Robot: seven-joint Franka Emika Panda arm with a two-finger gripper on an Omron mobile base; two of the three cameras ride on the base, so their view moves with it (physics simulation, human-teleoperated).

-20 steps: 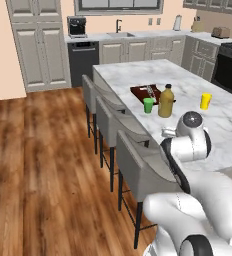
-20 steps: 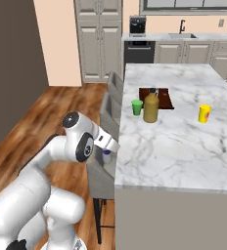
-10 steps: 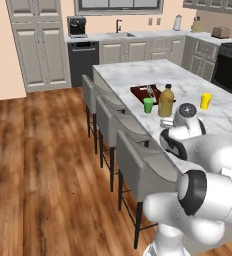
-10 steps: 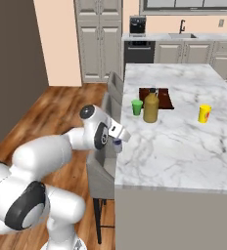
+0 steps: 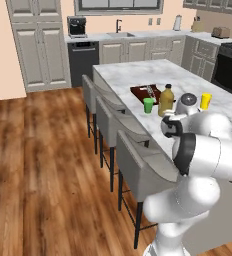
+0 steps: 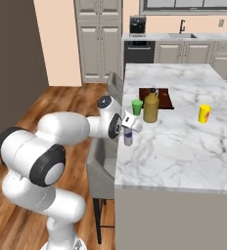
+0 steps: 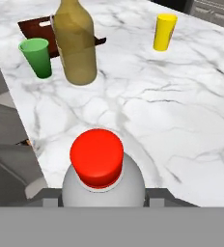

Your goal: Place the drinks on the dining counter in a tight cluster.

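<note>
A red-capped pale bottle (image 7: pixel 103 178) is held upright in the closed gripper (image 6: pixel 128 131), with the juice bottle (image 7: pixel 75 46) standing beyond, to the left.

Arm (image 6: pixel 61 132): glossy white rounded segments, dark grey/black joint bands, round grey cap at wrist.
</note>
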